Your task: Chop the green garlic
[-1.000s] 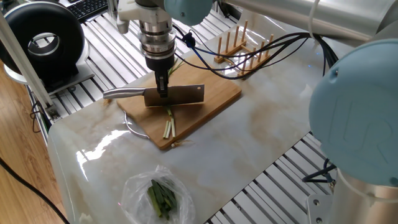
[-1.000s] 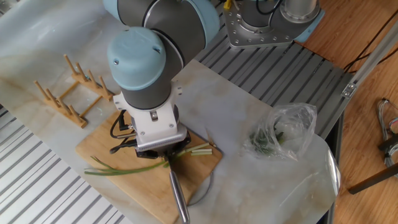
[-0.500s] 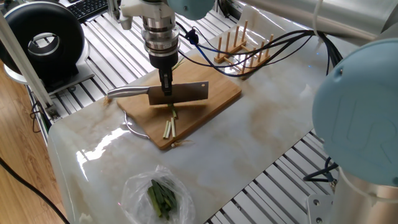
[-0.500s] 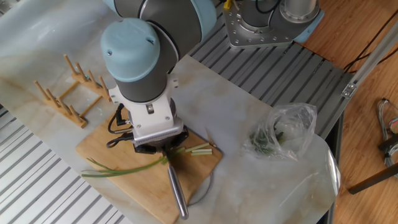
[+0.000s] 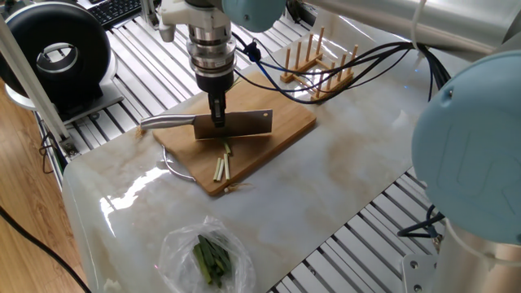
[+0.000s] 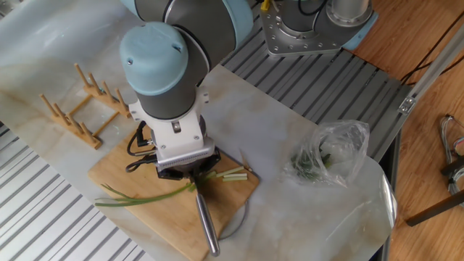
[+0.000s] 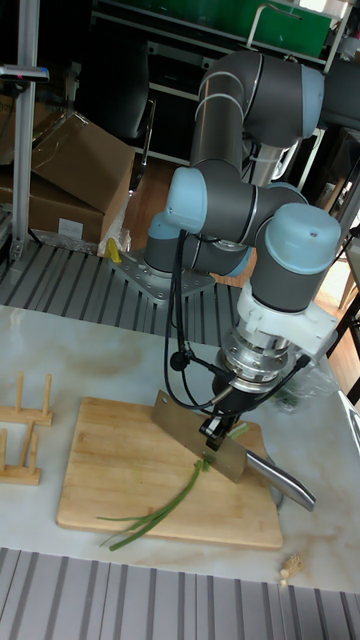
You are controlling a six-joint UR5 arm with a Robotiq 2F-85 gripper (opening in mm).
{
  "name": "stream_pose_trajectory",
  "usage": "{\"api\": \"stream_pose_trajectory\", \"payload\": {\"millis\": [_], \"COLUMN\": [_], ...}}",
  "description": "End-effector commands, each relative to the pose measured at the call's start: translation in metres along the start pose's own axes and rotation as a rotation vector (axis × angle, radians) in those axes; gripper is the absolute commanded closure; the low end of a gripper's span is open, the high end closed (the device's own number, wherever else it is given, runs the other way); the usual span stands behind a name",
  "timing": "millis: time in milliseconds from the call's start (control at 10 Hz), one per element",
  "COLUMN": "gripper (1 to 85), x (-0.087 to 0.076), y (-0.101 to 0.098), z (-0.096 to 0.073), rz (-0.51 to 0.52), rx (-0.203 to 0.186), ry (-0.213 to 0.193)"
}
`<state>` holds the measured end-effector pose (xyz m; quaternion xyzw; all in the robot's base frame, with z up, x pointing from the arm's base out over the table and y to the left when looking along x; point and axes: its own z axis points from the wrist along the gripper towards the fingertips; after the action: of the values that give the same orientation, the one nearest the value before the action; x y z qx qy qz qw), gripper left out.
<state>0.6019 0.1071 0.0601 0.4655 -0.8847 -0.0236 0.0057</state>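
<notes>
step: chopping | black two-finger gripper [image 5: 218, 116] is clenching rectangular steel cleaver [image 5: 236, 124] mid-frame over thin pale-green garlic stalk [image 6: 141, 196] | advice: keeping blade level, dropping straight onto bamboo cutting board [image 5: 285, 122]

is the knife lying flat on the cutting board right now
No, the knife is held in the gripper with its blade tilted above the cutting board, over the green garlic.

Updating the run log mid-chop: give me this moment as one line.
gripper: shut on cleaver | blade: raised over green garlic | cut sticks: on cutting board | chop: unfinished
</notes>
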Motion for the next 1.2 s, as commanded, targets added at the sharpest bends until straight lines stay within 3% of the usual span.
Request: {"api": "stream_pose_trajectory", "payload": {"millis": [0,200,300,600,1100], "gripper": [84.3,84.3,84.3,84.3,84.3], "x": [-0.001,-0.009,-0.009,-0.015,-0.019], "y": [0.0,0.004,0.0,0.003,0.003], "z": [-0.011,-0.004,-0.001,0.007,-0.01], "rz": [-0.001,0.01,0.014,0.022,0.022], "rx": [-0.004,-0.026,0.001,0.002,0.002], "ry": [-0.001,-0.038,-0.028,-0.038,-0.019]}}
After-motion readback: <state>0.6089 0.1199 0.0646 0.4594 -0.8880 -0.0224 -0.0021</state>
